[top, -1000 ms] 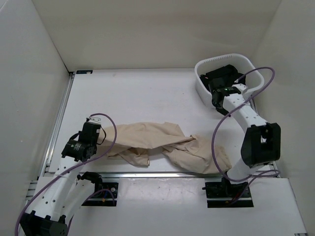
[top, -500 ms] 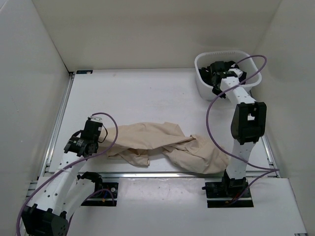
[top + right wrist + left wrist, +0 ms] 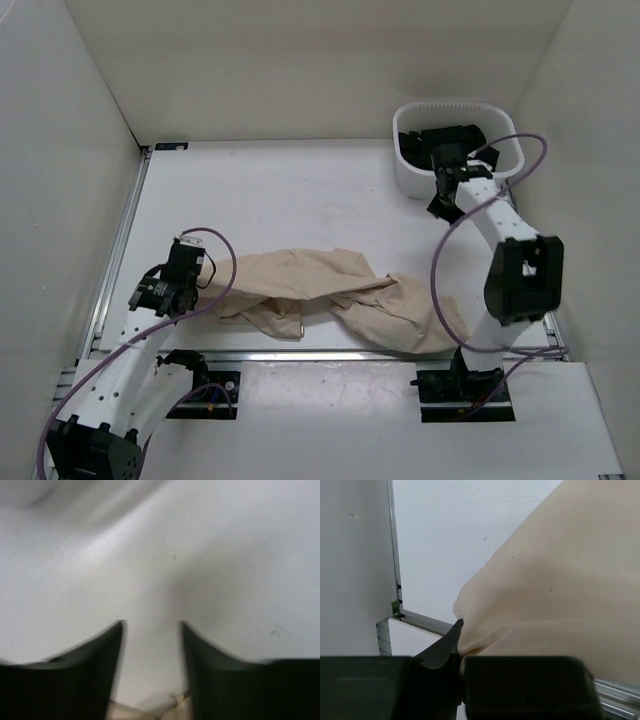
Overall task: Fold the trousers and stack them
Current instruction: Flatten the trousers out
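Note:
The beige trousers (image 3: 330,290) lie crumpled in a long strip across the near part of the table. My left gripper (image 3: 207,284) is shut on their left end; in the left wrist view the cloth (image 3: 560,580) bulges out from between the closed fingers of that gripper (image 3: 459,630). My right gripper (image 3: 441,207) hangs over bare table just in front of the basket, far from the trousers. In the right wrist view it (image 3: 151,625) stands open and empty, and a scrap of beige cloth (image 3: 125,714) shows at the bottom edge.
A white basket (image 3: 455,108) with black garments (image 3: 440,140) in it stands at the back right, right behind my right wrist. White walls close in the left, back and right. A metal rail (image 3: 115,250) runs along the table's left side.
My right gripper has moved a little in front of the basket and opened. The basket, tilted before, now stands level further back. The left arm has hardly moved.

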Robot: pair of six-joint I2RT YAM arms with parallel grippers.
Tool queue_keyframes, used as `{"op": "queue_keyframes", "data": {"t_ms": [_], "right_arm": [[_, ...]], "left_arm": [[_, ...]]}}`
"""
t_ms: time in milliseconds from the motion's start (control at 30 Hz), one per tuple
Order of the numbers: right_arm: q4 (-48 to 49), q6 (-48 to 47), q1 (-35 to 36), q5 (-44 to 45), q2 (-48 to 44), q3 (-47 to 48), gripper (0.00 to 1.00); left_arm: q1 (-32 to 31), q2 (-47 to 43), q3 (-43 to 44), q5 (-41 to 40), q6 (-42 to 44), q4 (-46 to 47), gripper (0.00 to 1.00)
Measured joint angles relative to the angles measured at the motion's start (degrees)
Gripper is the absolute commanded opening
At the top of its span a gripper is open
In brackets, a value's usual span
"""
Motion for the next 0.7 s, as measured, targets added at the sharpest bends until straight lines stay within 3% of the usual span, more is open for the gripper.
{"op": "queue_keyframes", "data": {"t_ms": [33, 167, 233, 333, 500, 567, 600, 633, 667, 700], "right_arm": [[-1.09, -0.2, 1.07, -1.42, -6.19, -6.45, 0.79], [-2.73, 1.42, 1.95, -7.74, -25.07, -21.84, 0.92], [-2.95, 2.23, 1.75, -12.61, -30.8, -27.04, 0.93], [-2.38, 4.66, 3.19, -20.26, -32.7, -33.55, 0.99], [0.66, 9.22, 9.49, -28.96, -24.52, -37.83, 0.99], [1.86, 9.99, 11.32, -31.69, -21.77, -37.88, 0.87], [2.47, 10.12, 12.02, -33.18, -20.61, -37.88, 0.68], [2.99, 10.01, 12.52, -34.29, -19.69, -37.9, 0.18], [3.41, 9.86, 12.79, -35.17, -19.12, -37.94, 0.0], [3.61, 10.19, 12.87, -35.82, -18.71, -37.97, 0.0]], "left_arm": [[0.17, 0.0, 0.04, -0.17, 0.0, 0.15, 0.14], [0.96, -0.04, 0.42, -1.46, 0.0, 1.11, 0.14], [1.38, 0.09, 1.4, -1.99, 0.02, 1.49, 0.14], [1.97, 0.79, 3.63, -2.1, 0.02, 2.14, 0.14], [2.21, 1.22, 5.05, -2.19, 0.04, 3.02, 0.14], [2.47, 1.16, 5.07, -2.84, 0.04, 3.02, 0.14], [2.56, 1.01, 5.07, -3.13, 0.02, 2.99, 0.14], [2.6, 0.81, 5.07, -3.45, 0.02, 2.99, 0.14], [2.69, 0.55, 5.07, -3.91, 0.04, 3.04, 0.14], [2.71, 0.28, 5.05, -4.5, 0.04, 3.17, 0.14]]}}
